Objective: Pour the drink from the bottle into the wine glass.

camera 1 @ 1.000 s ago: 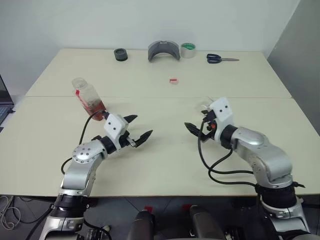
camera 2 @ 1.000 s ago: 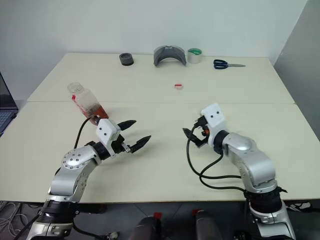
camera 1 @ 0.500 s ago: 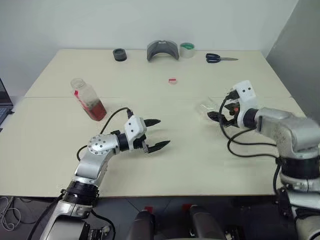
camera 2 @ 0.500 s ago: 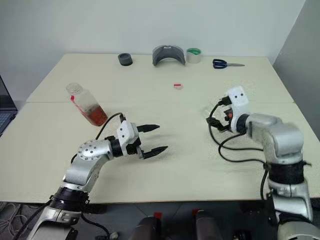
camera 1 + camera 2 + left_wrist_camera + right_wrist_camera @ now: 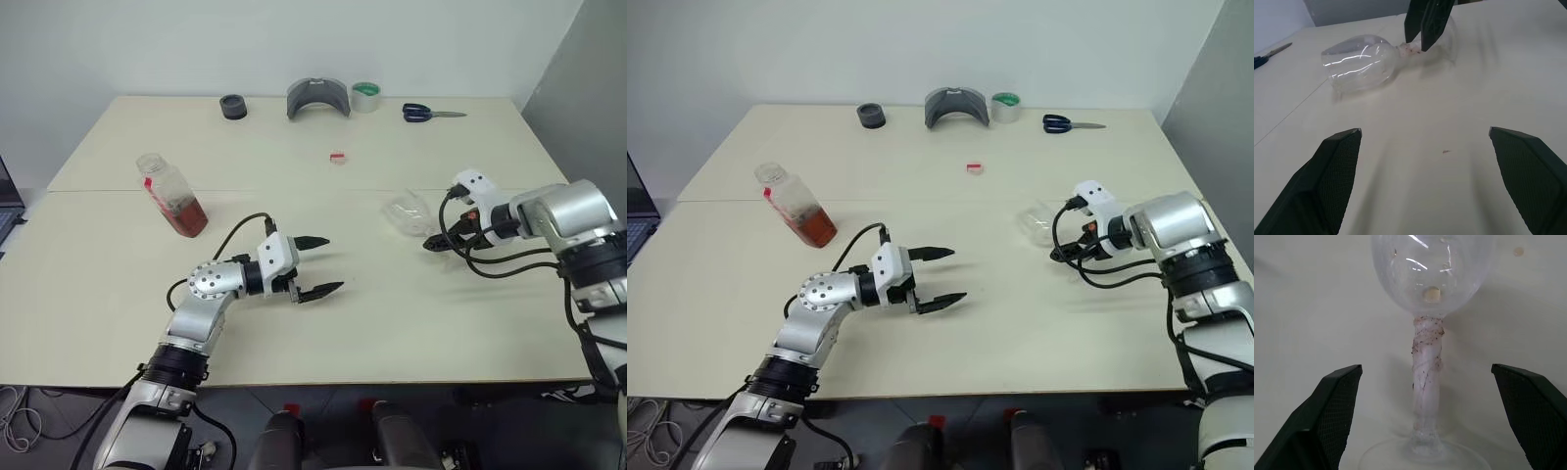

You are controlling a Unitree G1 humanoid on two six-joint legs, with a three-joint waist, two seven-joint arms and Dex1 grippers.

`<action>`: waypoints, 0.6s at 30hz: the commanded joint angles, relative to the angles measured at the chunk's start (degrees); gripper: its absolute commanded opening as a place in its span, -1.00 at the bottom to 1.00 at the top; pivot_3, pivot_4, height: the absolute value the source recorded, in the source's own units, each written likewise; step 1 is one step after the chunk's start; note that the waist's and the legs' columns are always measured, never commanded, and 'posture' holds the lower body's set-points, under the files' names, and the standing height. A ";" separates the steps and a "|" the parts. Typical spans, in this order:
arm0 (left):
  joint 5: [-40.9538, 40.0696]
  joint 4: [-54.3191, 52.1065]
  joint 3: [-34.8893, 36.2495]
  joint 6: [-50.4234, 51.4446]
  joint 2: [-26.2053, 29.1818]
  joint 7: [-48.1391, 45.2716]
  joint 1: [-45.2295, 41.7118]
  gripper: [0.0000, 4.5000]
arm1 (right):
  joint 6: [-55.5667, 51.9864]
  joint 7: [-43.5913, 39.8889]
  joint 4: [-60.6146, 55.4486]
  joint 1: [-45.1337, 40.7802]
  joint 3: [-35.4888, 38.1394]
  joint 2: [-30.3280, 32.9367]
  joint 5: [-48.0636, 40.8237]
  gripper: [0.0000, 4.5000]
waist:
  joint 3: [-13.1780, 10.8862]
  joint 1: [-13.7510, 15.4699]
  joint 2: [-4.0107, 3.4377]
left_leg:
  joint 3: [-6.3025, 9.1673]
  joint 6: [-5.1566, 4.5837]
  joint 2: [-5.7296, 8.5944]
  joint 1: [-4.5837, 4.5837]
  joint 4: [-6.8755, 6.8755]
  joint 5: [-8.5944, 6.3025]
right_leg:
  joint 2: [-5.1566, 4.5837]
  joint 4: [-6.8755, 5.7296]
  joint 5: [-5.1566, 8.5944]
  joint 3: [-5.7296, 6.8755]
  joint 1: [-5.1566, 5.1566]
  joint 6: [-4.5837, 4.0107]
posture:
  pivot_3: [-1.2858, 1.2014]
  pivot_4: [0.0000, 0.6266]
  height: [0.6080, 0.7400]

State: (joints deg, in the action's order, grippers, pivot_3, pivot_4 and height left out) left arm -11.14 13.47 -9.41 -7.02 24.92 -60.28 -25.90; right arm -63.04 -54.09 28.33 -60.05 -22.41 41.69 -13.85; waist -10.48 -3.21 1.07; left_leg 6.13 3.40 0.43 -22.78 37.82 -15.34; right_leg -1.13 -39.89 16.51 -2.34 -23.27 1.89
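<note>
1. The wine glass point(image 5: 409, 214) is being taken as the landmark; it is lying on its side on the table point(image 5: 392, 313), bowl pointing away from the right gripper point(image 5: 438, 242), empty.
2. The right gripper is being held just beside the glass, over the stem end; its fingers are standing wide apart, with the stem point(image 5: 1426, 377) lined up between them but not being touched as far as can be told.
3. The stem is being seen wrapped in whitish tape with dark specks.
4. The left gripper point(image 5: 319, 266) is being held low over the table, well to the left of the glass, pointing toward it; its fingers are also spread wide and nothing is being held.
5. The bottle point(image 5: 172, 195) is standing upright well to the left of the glass, past the left gripper; the cap is off and the drink point(image 5: 186, 214) is sitting in its lower part.
6. A small red-and-white cap point(image 5: 339, 157) is lying behind the glass, nearer the table's far side.
7. Step judged in hand: the fallen glass is being approached so it can be stood upright; pouring is not yet begun.
8. Next move, as judged: the right gripper is needing to be closed on the stem and the glass raised onto its foot, gently since thin glass may slip or roll; the bottle is needing to be fetched after.
</note>
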 commanded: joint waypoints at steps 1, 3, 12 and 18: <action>0.65 -0.47 -0.74 -2.20 -0.90 -0.11 -1.07 0.99 | 5.04 -3.85 9.09 -4.53 -2.78 -2.28 4.38 1.00 | 0.00 -0.02 0.00 | 0.00 0.00 0.00 0.00 0.00 0.00 | 0.00 -0.01 0.00 0.00 0.00 0.00 | 0.03 -0.52 1.00; 0.97 -0.41 -0.87 -2.50 -1.30 0.01 -1.13 0.99 | 7.22 -5.84 13.59 -6.34 -4.05 -3.53 6.49 1.00 | 0.00 0.00 -0.01 | 0.03 0.00 0.00 -0.01 0.00 0.00 | 0.00 0.00 0.00 0.02 0.00 0.00 | 0.03 -0.52 1.00; 2.30 -1.00 -1.05 -3.12 -2.58 1.42 -0.69 1.00 | 16.20 -10.28 30.93 -13.27 -4.13 -8.88 14.69 0.28 | -0.01 0.00 -0.03 | 0.01 0.01 0.02 0.00 0.01 0.00 | -0.03 -0.03 -0.01 0.00 -0.02 0.00 | 0.03 -0.52 1.00; 2.49 -1.69 -1.00 -2.59 -2.55 2.03 -0.43 1.00 | 17.16 -11.04 33.69 -15.24 -1.19 -10.31 16.03 -0.67 | -0.05 0.00 -0.09 | 0.01 0.01 0.02 0.00 0.01 0.01 | -0.04 -0.05 -0.01 -0.01 -0.03 -0.01 | 0.03 -0.52 1.00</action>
State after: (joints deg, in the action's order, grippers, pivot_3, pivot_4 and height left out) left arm -8.57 13.80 -10.61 -9.20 22.38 -58.86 -26.16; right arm -46.44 -64.87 61.85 -73.10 -25.76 31.23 2.20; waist -10.52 -3.21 0.98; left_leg 6.15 3.41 0.45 -22.78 37.84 -15.33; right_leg -1.16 -39.94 16.50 -2.34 -23.30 1.88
